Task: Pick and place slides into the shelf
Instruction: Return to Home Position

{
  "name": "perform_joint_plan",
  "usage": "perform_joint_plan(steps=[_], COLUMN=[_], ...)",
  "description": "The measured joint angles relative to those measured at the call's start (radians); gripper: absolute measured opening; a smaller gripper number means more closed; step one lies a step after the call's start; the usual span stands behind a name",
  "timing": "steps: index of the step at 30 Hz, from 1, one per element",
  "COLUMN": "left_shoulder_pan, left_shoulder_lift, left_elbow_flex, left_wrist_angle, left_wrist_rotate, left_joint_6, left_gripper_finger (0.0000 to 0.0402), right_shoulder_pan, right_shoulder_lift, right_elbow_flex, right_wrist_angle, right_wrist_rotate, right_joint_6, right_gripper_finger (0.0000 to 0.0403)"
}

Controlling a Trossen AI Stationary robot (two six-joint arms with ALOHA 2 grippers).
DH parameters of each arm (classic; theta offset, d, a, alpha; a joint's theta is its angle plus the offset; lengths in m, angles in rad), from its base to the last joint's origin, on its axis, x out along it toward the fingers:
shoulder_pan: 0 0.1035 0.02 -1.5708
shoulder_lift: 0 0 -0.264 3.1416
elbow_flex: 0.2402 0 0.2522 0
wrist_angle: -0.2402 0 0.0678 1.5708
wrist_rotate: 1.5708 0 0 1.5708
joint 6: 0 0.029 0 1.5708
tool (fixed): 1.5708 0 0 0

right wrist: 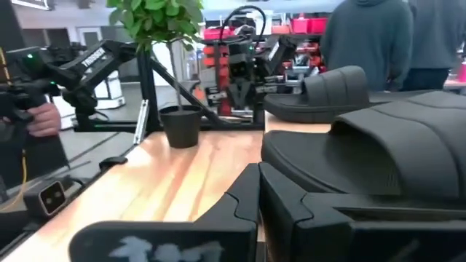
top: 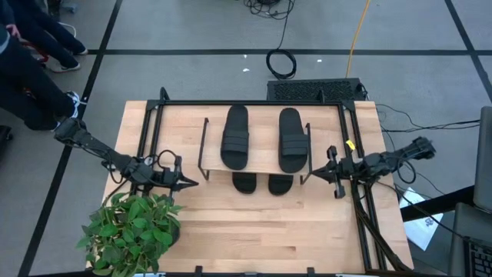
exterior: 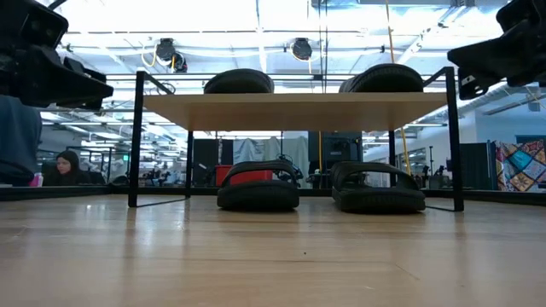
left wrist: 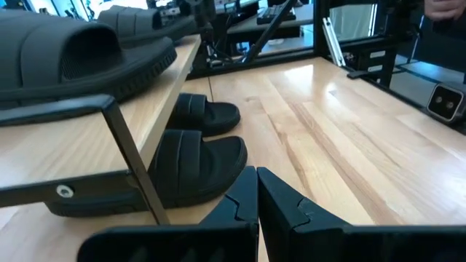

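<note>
Two black slides [top: 235,136] [top: 291,138] lie sole-down on the shelf's [top: 264,160] wooden top board. Two more slides [exterior: 258,186] [exterior: 378,188] rest on the table under it, toes showing past the near edge [top: 244,182] [top: 280,184]. My left gripper [top: 194,183] hovers shut off the shelf's left near corner. My right gripper [top: 313,174] hovers shut by the shelf's right end. In the left wrist view the lower slides [left wrist: 191,161] sit beside the shelf leg; the right wrist view shows the upper slides [right wrist: 378,153].
A potted green plant [top: 132,228] stands at the table's near left corner, close to my left arm. The large black metal frame [top: 254,103] runs around the table. Bare wooden table [top: 269,231] lies near of the shelf. People stand beyond the table [right wrist: 382,36].
</note>
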Motion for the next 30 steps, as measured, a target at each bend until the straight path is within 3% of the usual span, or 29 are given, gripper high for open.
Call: perform_joint_plan(steps=[10, 30], left_shoulder_pan=[0.0, 0.0], left_shoulder_lift=[0.0, 0.0], left_elbow_flex=[0.0, 0.0], left_wrist_angle=[-0.033, -0.032], left_wrist_rotate=[-0.001, 0.0], left_joint_6=[-0.052, -0.012], left_gripper_finger=[0.0, 0.0], right_shoulder_pan=[0.065, 0.259], right_shoulder_lift=[0.0, 0.021], right_elbow_flex=[-0.005, -0.065], right_wrist_angle=[-0.003, 0.061], right_wrist_rotate=[0.079, 0.0], right_joint_6=[-0.029, -0.024], right_gripper_finger=[0.0, 0.0])
